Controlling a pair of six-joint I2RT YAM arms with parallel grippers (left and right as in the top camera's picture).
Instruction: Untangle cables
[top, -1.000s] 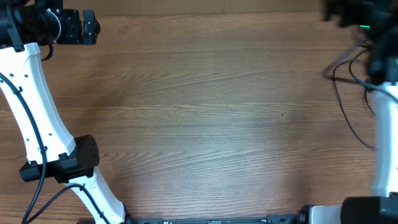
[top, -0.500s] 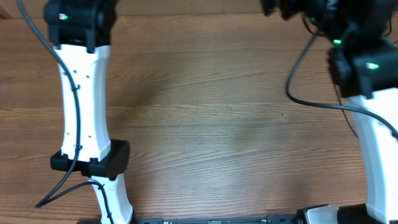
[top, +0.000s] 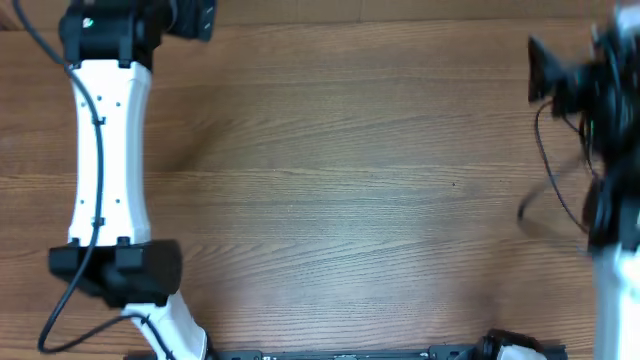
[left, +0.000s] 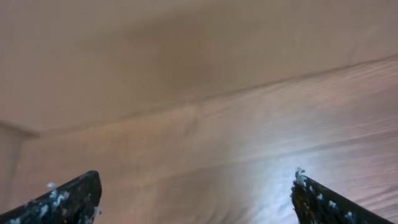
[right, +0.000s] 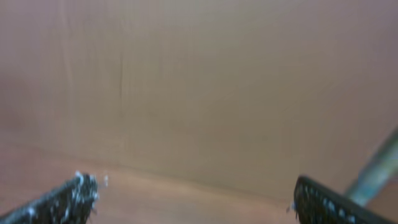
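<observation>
Since 0.5 s ago the white left arm has swung slightly left, and the right arm has pulled back to the right edge, where it is blurred. Thin black cords loop over the brown wooden table beside that arm; I cannot tell whether they are loose cables or arm wiring. They lie well apart from the left gripper. Its fingers and those of the right gripper are spread wide, holding nothing.

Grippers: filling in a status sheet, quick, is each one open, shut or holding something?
Left gripper: open, holding nothing.
Right gripper: open, holding nothing.
</observation>
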